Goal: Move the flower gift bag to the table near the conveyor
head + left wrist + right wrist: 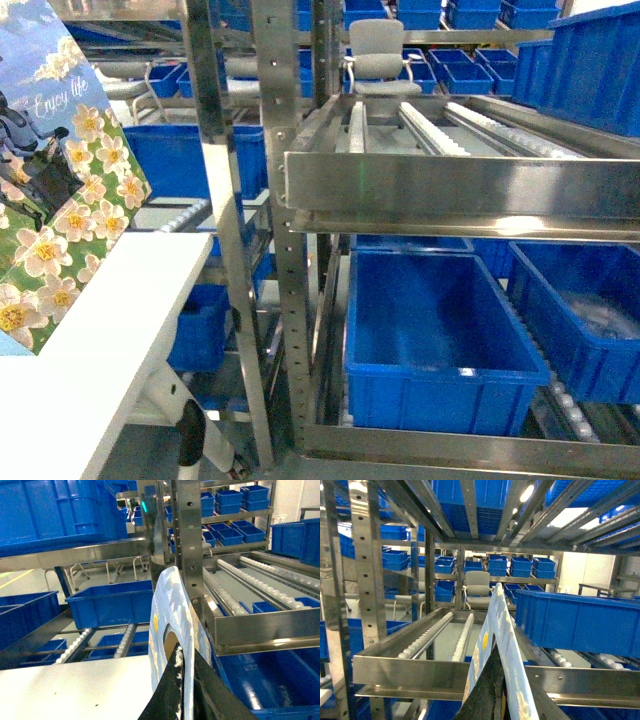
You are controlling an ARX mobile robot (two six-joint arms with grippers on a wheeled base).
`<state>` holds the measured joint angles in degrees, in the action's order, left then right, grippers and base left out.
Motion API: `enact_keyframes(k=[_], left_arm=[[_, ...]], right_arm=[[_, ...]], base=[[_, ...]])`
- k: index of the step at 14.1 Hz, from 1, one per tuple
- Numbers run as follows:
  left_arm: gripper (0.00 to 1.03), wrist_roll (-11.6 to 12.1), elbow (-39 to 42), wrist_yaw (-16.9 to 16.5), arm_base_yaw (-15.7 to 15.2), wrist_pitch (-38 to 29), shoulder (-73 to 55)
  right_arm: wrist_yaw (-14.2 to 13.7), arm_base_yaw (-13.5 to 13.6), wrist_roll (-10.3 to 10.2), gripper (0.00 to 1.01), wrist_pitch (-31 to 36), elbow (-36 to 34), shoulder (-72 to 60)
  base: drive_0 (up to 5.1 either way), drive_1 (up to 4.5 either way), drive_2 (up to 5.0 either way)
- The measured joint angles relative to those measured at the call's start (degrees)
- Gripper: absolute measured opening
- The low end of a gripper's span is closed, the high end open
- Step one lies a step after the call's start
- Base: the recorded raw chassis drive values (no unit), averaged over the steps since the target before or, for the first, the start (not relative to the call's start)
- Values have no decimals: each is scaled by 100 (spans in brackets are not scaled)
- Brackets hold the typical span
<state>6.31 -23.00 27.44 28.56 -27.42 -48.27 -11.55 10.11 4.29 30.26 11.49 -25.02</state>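
My left claw point(182, 687) is clamped on the rim of the flower-printed blue paper gift bag point(62, 190), held above the white matte bench point(90, 330) beside the steel roller conveyor point(450, 130); lowering and release remain. My right claw is clamped on the bag's edge too.

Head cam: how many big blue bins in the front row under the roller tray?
2: centre bin, right bin cut off by the frame edge. Others behind are partly hidden.

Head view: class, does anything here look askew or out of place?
Yes. The gift bag at the far left leans steeply over the white table instead of standing upright, and the frame edge cuts it off. The conveyor and blue bins sit square.
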Motion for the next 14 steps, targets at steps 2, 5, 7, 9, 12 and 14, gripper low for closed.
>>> enact_keyframes(k=[2,5,7,9,12,14], left_arm=[[2,-2,0,0,0,2,-4],[2,0,0,-4,7,-2,-2],[2,0,0,2,4,11,-4],[2,0,0,0,7,-7,13],[2,0,0,0,7,-2,13],[2,0,0,0,7,2,11]], right_arm=[[0,0,0,2,-2,0,0],[-2,0,0,2,4,0,0],[0,0,0,2,-9,0,0],[0,0,0,2,4,0,7],[0,0,0,2,-7,0,0],[0,0,0,2,-7,0,0]], base=[[-465,114,373],[-449,77,407],[-449,77,407],[-449,77,407],[-449,77,407],[-461,223,260]])
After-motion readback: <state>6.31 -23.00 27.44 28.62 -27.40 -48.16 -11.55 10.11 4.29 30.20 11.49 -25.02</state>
